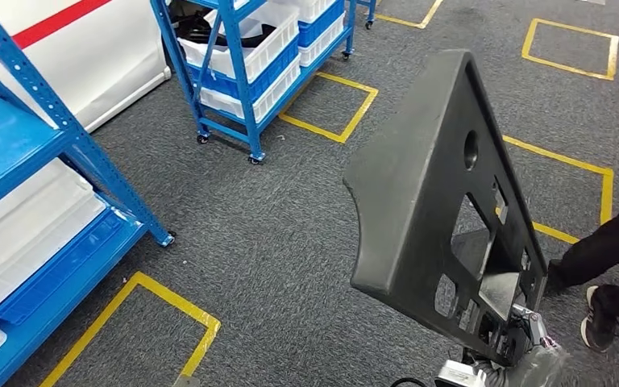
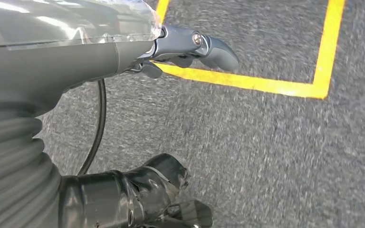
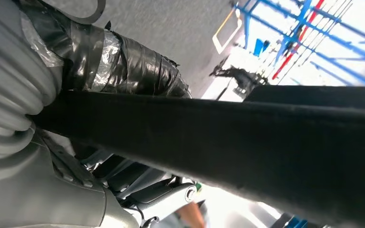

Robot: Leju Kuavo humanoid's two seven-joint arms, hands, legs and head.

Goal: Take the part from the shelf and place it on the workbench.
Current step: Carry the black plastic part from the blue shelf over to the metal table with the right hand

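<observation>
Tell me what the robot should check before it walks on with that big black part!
1. Part held: ok. The right hand grips the black plastic panel at its lower end.
2. Grip firm enough: cannot tell; the right wrist view shows the panel's edge against the hand, the fingers mostly hidden.
3. Left hand free: ok, it holds nothing and hangs over the grey carpet.
4. Path clear: not ok. A person's leg and shoe stand close on the right.
5. Blue shelf cleared: ok, it sits off to the left.
6. Workbench in sight: cannot tell.
</observation>
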